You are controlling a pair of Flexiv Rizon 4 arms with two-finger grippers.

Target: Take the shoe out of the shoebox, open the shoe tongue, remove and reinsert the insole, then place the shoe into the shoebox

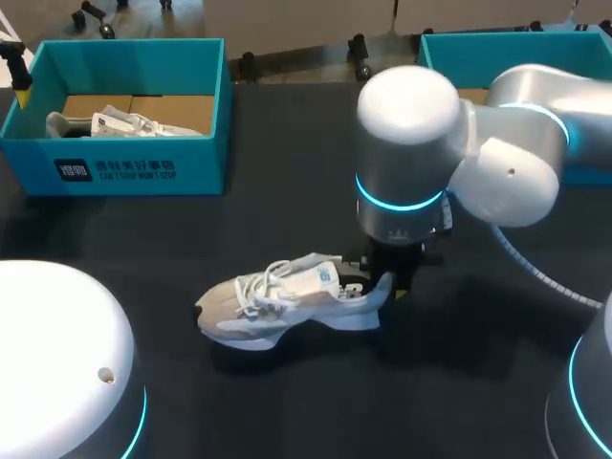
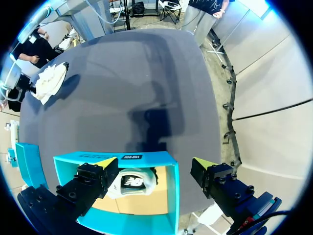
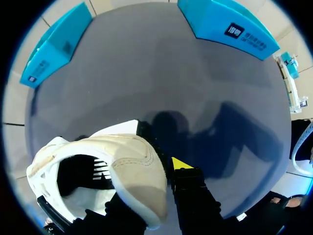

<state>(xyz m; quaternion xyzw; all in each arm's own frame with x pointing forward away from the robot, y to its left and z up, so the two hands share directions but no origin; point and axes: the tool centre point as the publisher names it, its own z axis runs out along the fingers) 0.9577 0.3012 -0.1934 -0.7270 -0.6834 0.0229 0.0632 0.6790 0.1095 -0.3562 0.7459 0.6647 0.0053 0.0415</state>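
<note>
A white and grey sneaker (image 1: 287, 304) is held upright over the dark table, toe toward my left. My right gripper (image 1: 390, 285) is shut on its heel collar. In the right wrist view one yellow fingertip (image 3: 182, 164) shows outside the heel (image 3: 139, 169) and the other finger is hidden inside the shoe. My left gripper (image 2: 155, 166) hangs open above the left teal shoebox (image 2: 168, 196), with nothing between its fingers. That shoebox (image 1: 134, 167) holds a second white shoe (image 1: 105, 122) (image 2: 133, 183).
A second teal box (image 1: 516, 48) stands at the back right, partly behind my right arm. Both boxes (image 3: 230, 24) (image 3: 54, 46) lie ahead of the right gripper across the table. My arms' white bases (image 1: 57, 363) fill the front corners.
</note>
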